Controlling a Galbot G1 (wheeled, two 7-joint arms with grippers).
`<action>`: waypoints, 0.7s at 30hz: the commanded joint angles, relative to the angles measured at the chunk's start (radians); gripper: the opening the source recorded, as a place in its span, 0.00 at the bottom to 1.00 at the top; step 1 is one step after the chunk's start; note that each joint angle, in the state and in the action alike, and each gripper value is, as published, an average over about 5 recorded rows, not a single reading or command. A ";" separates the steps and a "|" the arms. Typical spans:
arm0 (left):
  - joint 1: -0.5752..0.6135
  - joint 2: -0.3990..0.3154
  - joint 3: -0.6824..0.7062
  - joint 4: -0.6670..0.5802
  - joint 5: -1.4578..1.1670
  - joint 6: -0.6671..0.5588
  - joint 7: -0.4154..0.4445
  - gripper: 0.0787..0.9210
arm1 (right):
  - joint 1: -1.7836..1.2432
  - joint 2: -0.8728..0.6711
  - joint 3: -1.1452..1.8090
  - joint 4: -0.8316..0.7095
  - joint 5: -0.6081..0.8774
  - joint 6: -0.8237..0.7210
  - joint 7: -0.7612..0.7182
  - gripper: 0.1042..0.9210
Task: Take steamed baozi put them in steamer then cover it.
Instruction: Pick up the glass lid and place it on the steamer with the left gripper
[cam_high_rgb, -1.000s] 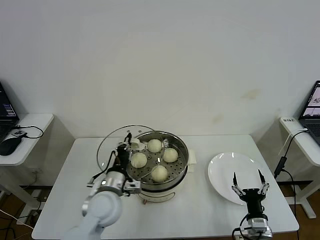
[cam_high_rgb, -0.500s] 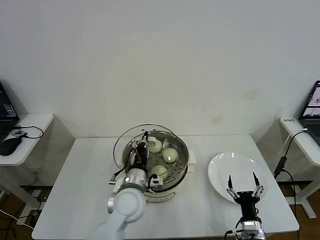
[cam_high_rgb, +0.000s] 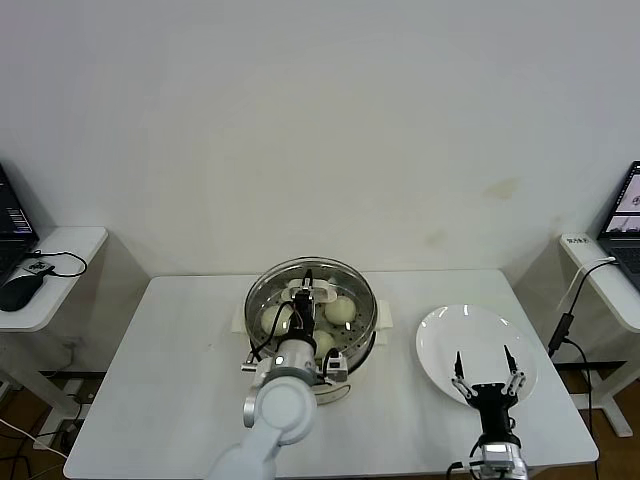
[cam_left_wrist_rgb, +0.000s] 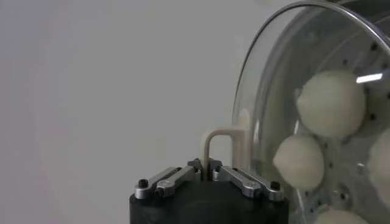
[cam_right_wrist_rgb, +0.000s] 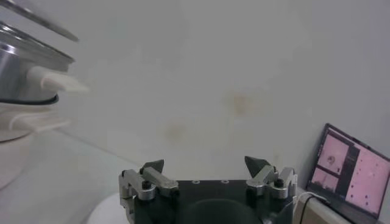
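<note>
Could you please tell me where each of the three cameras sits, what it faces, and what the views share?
Head view: from the robot's head, down at the table; shows left gripper holding the glass lid over the steamer, right gripper above the plate.
Left wrist view: along the shut left gripper on the lid handle; baozi behind glass.
Right wrist view: past the open right gripper toward wall and laptop.
Shared: the steamer.

Off to my right sits a white plate (cam_high_rgb: 480, 340) on the white table (cam_high_rgb: 150, 380); far left, a black mouse (cam_high_rgb: 20, 288) rests on a side desk (cam_high_rgb: 60, 262).
</note>
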 joint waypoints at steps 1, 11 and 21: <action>0.005 -0.036 -0.004 0.034 0.023 -0.003 0.000 0.06 | -0.002 0.004 -0.005 -0.001 -0.008 0.003 0.001 0.88; 0.008 -0.046 -0.007 0.044 0.025 -0.010 -0.008 0.06 | -0.005 0.001 -0.006 -0.002 -0.005 0.007 -0.001 0.88; 0.028 -0.046 -0.013 0.033 0.027 -0.015 -0.012 0.06 | -0.007 -0.001 -0.007 -0.003 -0.001 0.009 -0.005 0.88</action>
